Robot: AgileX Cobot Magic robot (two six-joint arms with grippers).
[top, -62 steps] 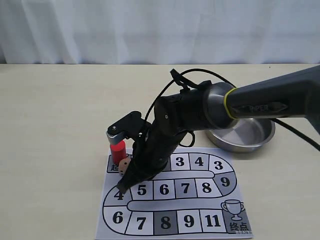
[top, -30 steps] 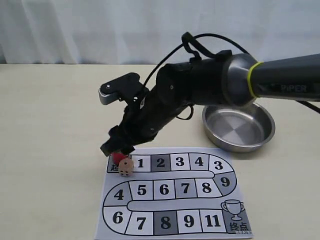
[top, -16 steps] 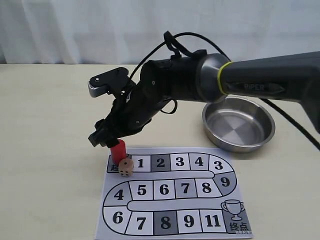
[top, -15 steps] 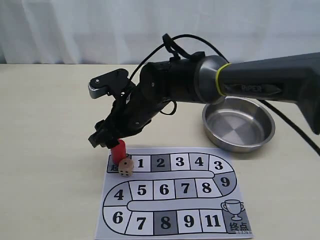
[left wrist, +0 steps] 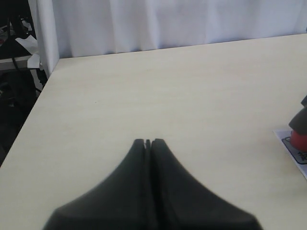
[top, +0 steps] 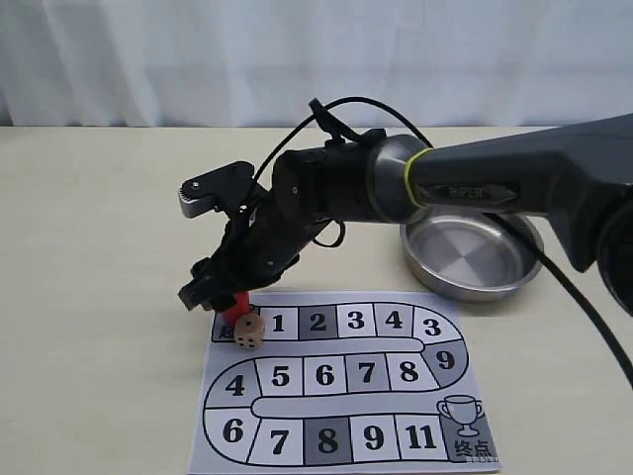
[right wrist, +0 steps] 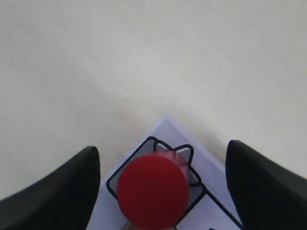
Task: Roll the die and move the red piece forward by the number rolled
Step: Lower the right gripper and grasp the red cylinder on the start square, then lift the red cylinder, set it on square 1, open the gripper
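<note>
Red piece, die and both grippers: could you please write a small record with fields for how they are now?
red piece: upright on the board's corner square
die: on the board, beside square 1
right gripper: open, fingers either side of the red piece, not touching
left gripper: shut, empty, over the table

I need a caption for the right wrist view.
Open jaws flank the red piece on a corner square of the board.

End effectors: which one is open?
The right end effector, its jaws spread apart with the red piece between them; the left end effector's jaws are pressed together.
</note>
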